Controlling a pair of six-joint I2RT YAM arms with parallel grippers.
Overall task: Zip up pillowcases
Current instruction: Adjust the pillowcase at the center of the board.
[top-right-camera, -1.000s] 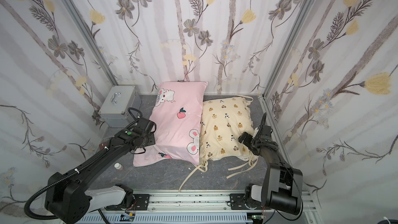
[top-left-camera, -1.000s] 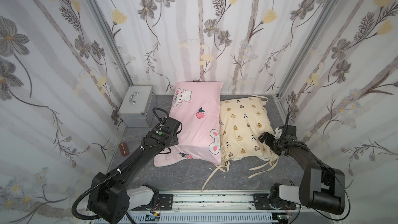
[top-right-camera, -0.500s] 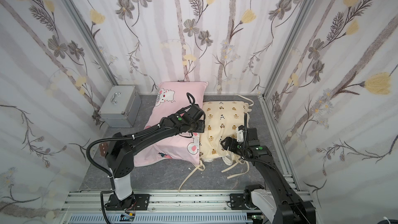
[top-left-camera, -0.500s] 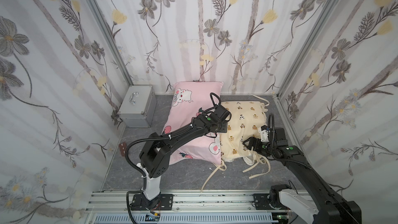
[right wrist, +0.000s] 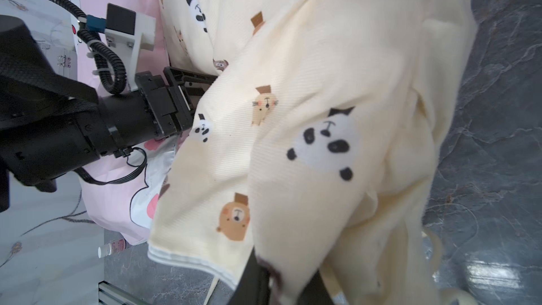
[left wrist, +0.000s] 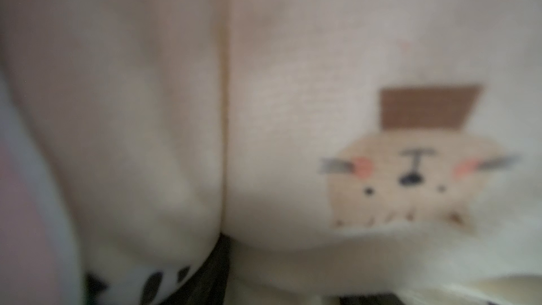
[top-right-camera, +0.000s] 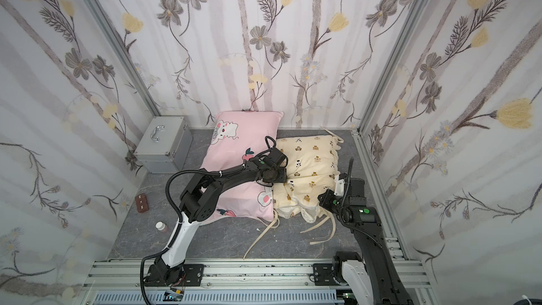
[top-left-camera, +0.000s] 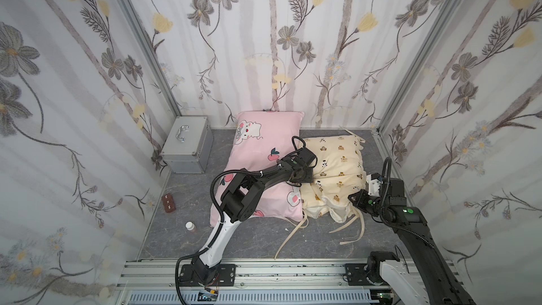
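Both jaws hidden in cream pillowcase (top-left-camera: 337,158): right gripper (top-left-camera: 354,198) clenched on its fabric, left gripper (top-left-camera: 308,175) impossible to tell.

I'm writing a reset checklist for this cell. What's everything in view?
pink pillowcase: one, pink with bunnies, mid-floor, at the back
cream pillowcase: one, cream with bears, touching the pink one's right side
ties: several, cream, trailing on the floor
metal box: one, grey, back left corner
brown block: one, brown, floor, far left
bottle: one, white-capped, floor near the block
left gripper: one, black, buried in a cream pillowcase fold
right gripper: one, black, shut on the cream pillowcase's near edge
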